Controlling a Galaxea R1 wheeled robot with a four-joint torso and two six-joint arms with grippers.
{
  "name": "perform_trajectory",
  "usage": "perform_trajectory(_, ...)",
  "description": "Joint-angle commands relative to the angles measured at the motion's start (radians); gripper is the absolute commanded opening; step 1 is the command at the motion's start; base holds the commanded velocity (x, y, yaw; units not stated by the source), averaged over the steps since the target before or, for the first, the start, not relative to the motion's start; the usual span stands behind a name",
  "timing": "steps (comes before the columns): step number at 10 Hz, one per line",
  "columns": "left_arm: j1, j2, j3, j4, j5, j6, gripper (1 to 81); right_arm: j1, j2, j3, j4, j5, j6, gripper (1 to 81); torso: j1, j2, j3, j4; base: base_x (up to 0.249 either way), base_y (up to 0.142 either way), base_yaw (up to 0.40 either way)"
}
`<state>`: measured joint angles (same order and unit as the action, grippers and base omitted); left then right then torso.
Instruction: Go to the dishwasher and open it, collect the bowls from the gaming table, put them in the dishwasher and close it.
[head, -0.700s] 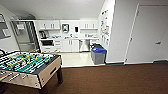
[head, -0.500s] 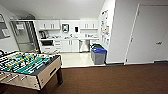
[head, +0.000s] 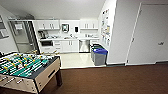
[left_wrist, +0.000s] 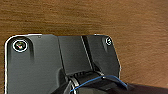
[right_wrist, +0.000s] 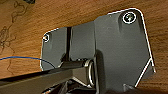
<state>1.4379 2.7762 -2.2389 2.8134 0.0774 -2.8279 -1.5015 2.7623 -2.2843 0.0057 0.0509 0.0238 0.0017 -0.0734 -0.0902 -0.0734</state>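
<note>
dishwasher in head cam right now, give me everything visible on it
The stainless-steel dishwasher sits far ahead in the kitchen nook, built in under the countertop, with white cabinet doors to its left as seen. Its front is a flat grey metal panel, upright and apparently shut. A handle cannot be made out from here. Lidded waste bins stand on the pale floor nearer the camera, to its right. Nothing visibly touches the front.

A brown floor (head: 112, 80) is stretching toward a kitchenette where pale tile (head: 75, 60) is shining under bright light. White cabinets (head: 48, 24) are lining the far wall, a foosball table (head: 27, 68) is standing nearby, and lidded bins (head: 99, 55) are sitting beside a white wall (head: 121, 32) with a closed door (head: 150, 35).
</note>
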Motion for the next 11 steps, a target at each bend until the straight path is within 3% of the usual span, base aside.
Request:
perform_trajectory(1, -0.055, -0.015, 0.024, 0.066, 0.065, -0.052, 81.1, 0.052, -0.016, 0.016, 0.007, -0.054, -0.001, 81.1, 0.0, 0.0, 0.0, 0.0, 0.148, 0.0, 0.0)
perform_trajectory(11, -0.052, -0.013, 0.024, 0.066, 0.067, -0.052, 81.1, 0.06, -0.016, 0.022, -0.006, -0.054, -0.002, 81.1, 0.0, 0.0, 0.0, 0.0, 0.175, 0.0, 0.0)
